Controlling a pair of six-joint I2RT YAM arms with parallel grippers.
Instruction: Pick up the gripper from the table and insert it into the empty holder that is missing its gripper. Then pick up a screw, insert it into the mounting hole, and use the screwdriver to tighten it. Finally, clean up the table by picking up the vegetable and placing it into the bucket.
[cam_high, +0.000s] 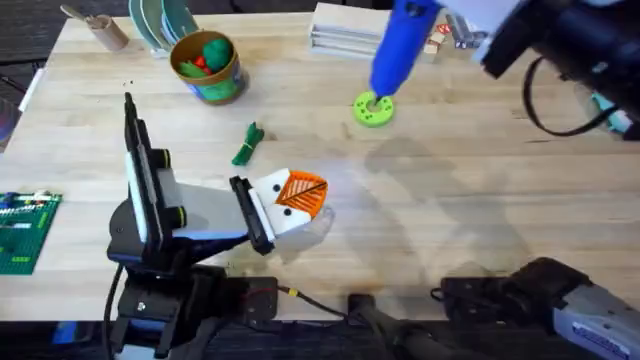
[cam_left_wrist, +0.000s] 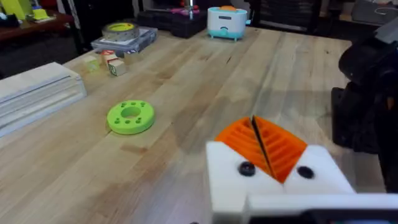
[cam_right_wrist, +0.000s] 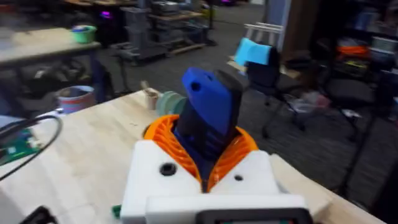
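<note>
My right gripper (cam_right_wrist: 208, 146), white fingers with orange ribbed pads, is shut on the thick blue handle of the screwdriver (cam_right_wrist: 208, 106). The right arm (cam_high: 560, 40) is raised high, and the screwdriver (cam_high: 402, 45) hangs with its lower end over the green ring (cam_high: 373, 108). My left gripper (cam_high: 297, 195) lies low at the table's middle, with its orange pads (cam_left_wrist: 280, 146) pressed together on nothing. A dark screw head (cam_left_wrist: 247, 168) shows in each of its white finger bases. The dark green vegetable (cam_high: 247, 145) lies on the table near the bucket (cam_high: 207, 68). No loose gripper piece or empty holder is left.
The bucket holds green and red toys. A green brick baseplate (cam_high: 25, 230) lies at the left edge. At the back are plates (cam_high: 160, 20), a clear box (cam_high: 345, 30) and small blocks (cam_left_wrist: 112, 62). Bare wood lies to the right of the ring (cam_left_wrist: 130, 116).
</note>
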